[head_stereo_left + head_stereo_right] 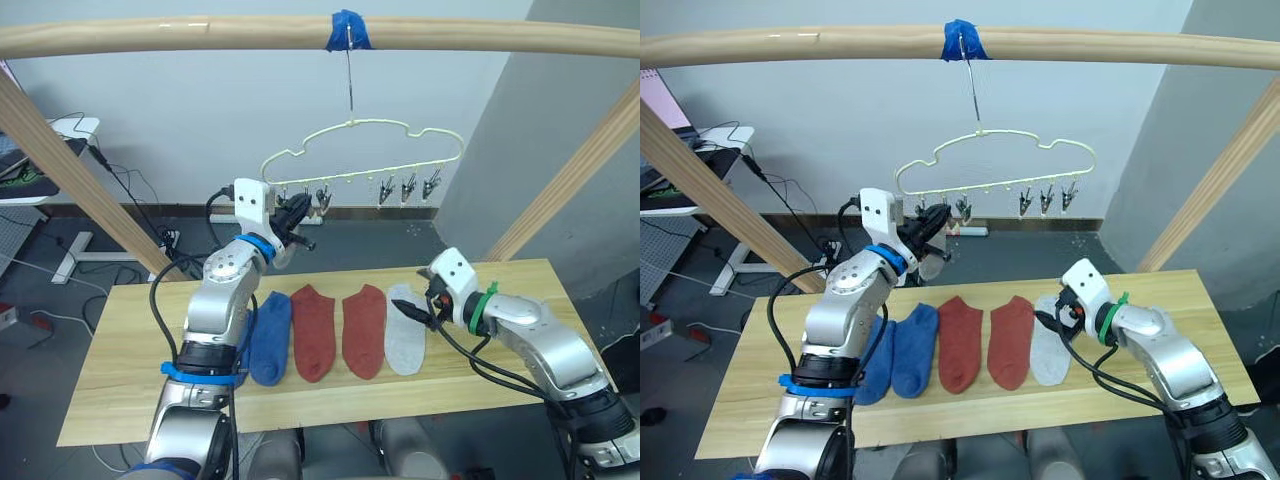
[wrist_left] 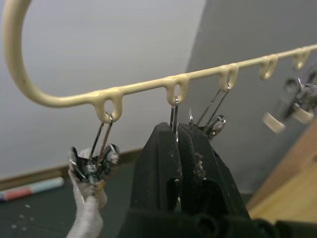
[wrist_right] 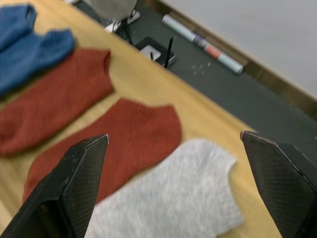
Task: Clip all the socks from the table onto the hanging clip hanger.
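The cream clip hanger (image 1: 360, 148) hangs from a wooden rail, with a row of metal clips under it. My left gripper (image 2: 177, 130) is raised to the row's left end and is shut on the second clip (image 2: 174, 106). From the end clip beside it hangs a light grey sock (image 2: 87, 217). On the table (image 1: 120, 380) lie two blue socks (image 1: 912, 350), two red socks (image 1: 313, 332) and one light grey sock (image 1: 405, 340) in a row. My right gripper (image 1: 422, 305) is open just above the grey sock (image 3: 183, 198), near its cuff.
The round wooden rail (image 1: 200, 35) crosses overhead, with blue tape (image 1: 350, 30) at the hanger's hook. Slanted wooden posts (image 1: 80, 180) stand at both sides of the table. Three free clips (image 1: 408, 186) hang at the hanger's right end. Cables and a desk lie at the far left.
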